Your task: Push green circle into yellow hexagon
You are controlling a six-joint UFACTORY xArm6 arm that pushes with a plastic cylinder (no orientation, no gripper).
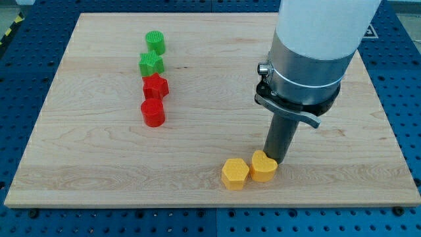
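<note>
The green circle [155,42] stands at the view's upper left, at the top of a column of blocks. The yellow hexagon [234,173] lies near the view's bottom centre, touching a yellow heart-like block [263,166] on its right. My tip [275,160] is down on the board just right of and behind the yellow heart block, touching or almost touching it. The tip is far from the green circle, across the board to the lower right of it.
Below the green circle stand a green star-like block [150,64], a red star-like block [156,86] and a red circle [152,112], in a near-vertical column. The wooden board [79,164] lies on a blue perforated table. The arm's wide white body [316,39] rises at the view's upper right.
</note>
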